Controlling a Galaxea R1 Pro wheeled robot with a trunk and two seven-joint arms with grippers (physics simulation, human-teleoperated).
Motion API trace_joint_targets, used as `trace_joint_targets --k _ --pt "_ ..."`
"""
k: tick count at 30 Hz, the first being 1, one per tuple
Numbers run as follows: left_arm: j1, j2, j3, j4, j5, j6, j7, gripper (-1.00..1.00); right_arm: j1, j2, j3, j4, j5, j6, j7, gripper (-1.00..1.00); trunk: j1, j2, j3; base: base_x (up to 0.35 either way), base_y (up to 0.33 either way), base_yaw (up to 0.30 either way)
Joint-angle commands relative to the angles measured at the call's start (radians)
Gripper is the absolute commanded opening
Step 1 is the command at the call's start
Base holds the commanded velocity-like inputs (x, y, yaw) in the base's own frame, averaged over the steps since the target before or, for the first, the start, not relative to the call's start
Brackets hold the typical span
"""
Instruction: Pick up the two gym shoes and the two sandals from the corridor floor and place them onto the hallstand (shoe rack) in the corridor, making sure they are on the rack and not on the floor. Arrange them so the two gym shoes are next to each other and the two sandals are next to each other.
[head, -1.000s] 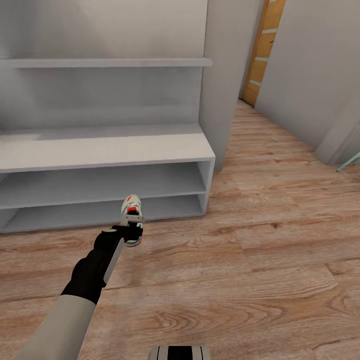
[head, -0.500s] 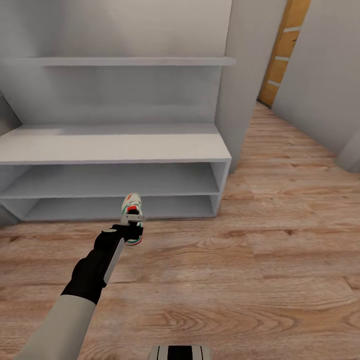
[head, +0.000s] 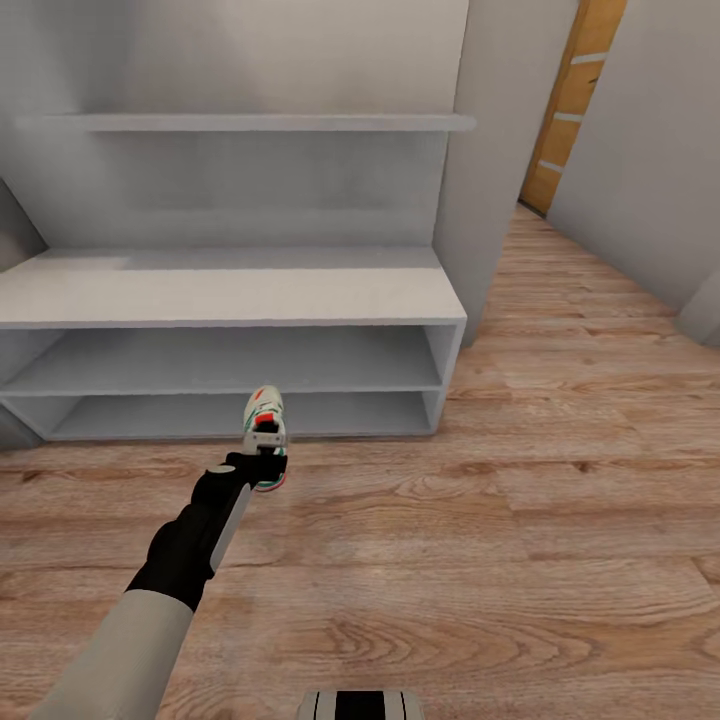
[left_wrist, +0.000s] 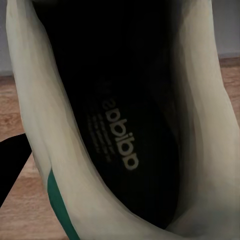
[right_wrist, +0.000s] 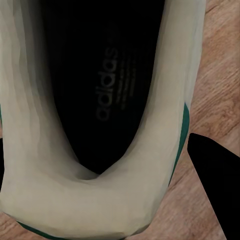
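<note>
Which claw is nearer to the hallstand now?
Left. The left claw holds a gym shoe just before the hallstand's lower shelf; the right claw, gripping another shoe, has floor behind it.

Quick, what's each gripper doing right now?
Left gripper: shut on a gym shoe, held above the floor.
Right gripper: shut on the other gym shoe.

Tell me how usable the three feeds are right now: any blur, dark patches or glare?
Head view: even, flat light, no glare, soft shading inside the hallstand compartments; the gym shoe in the left gripper is small but legible. Left wrist view: the shoe's interior is very close, dark and soft. Right wrist view: another shoe opening, similarly dark, its insole print faint.
</note>
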Motion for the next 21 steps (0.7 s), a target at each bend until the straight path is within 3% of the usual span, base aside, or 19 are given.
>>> trace_joint_targets --k 1,5,11,14,21 --pt "0.0 0.0 -0.002 0.0 0.001 0.004 0.007 -1.0 -0.001 0.0 -0.002 0.0 0.001 0.005 0.005 -1.0 0.0 0.0 -0.001 0.0 0.0 0.0" --pt "0.0 -0.001 -0.003 0.004 0.001 -0.007 0.007 -1.0 -0.001 -0.001 -0.002 0.0 0.001 0.005 0.005 -1.0 0.0 0.0 -0.001 0.0 0.0 0.0" --pt "-0.002 0.0 0.001 0.157 0.001 -0.129 0.007 -1.0 -0.001 0.0 -0.001 0.0 0.001 0.005 0.005 -1.0 0.0 0.0 -0.001 0.0 0.0 0.0" --pt "-0.031 0.0 0.002 0.24 0.001 -0.194 0.007 -1.0 -0.001 0.0 -0.001 0.0 0.001 0.005 0.005 -1.0 0.0 0.0 -0.001 0.0 0.0 0.0" --pt "-0.076 0.0 0.003 0.291 0.001 -0.25 0.009 -1.0 -0.001 0.0 -0.001 0.0 0.001 0.005 0.005 -1.0 0.0 0.0 -0.001 0.0 0.0 0.0"
